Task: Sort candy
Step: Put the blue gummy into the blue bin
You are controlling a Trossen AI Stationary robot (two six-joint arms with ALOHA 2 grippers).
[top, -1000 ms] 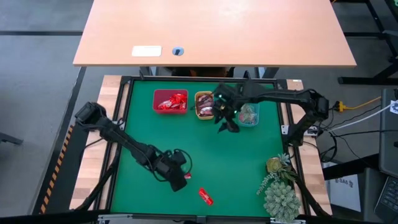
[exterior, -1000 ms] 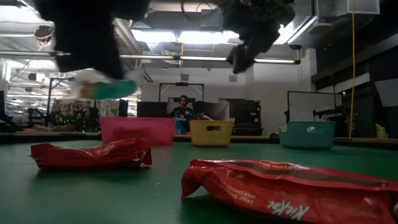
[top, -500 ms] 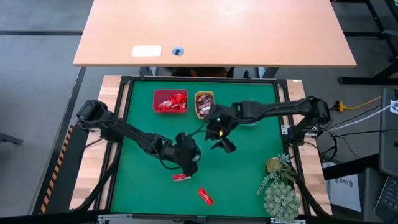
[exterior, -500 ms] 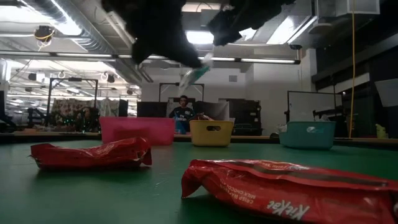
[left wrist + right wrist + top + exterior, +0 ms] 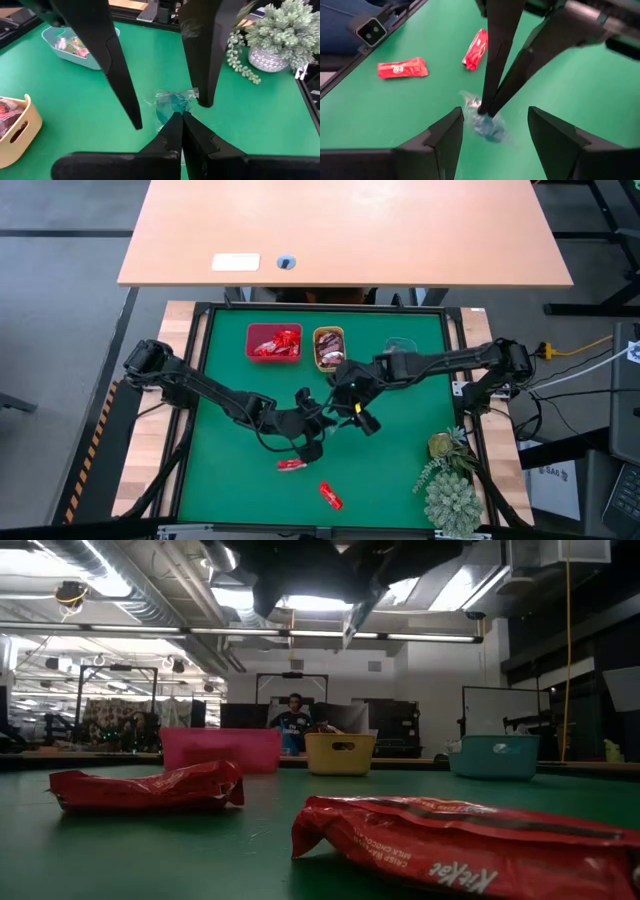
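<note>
My left gripper (image 5: 322, 423) hangs over the middle of the green table, shut on a clear blue-green candy (image 5: 172, 102). My right gripper (image 5: 357, 417) faces it, open. Its two fingers (image 5: 120, 75) stand on either side of that candy (image 5: 487, 125); whether they touch the wrapper I cannot tell. Two red candies (image 5: 291, 465) (image 5: 331, 496) lie flat on the mat nearer the front edge. The low view shows both grippers high above the table. My left gripper pinches the candy at the near edge of its blue-green body (image 5: 174, 111), only at the very tips of its two fingers (image 5: 492, 60). The fingers slant down toward the table's right. The candy hangs past the fingertips, lifted clear of the mat.
At the far edge stand a red tray (image 5: 252, 332), a yellow tray (image 5: 316, 335) and a teal tray (image 5: 95, 61), each holding candy. A spiky green plant in a pot (image 5: 450, 485) stands at the near right corner. A person sits in the room beyond the table (image 5: 293, 725).
My left gripper has carried the candy from the near left part of the mat up and toward the table's middle, rolling as it went. My right gripper has swung from the teal tray toward the near edge, and now faces the left gripper with its fingers around the candy.
</note>
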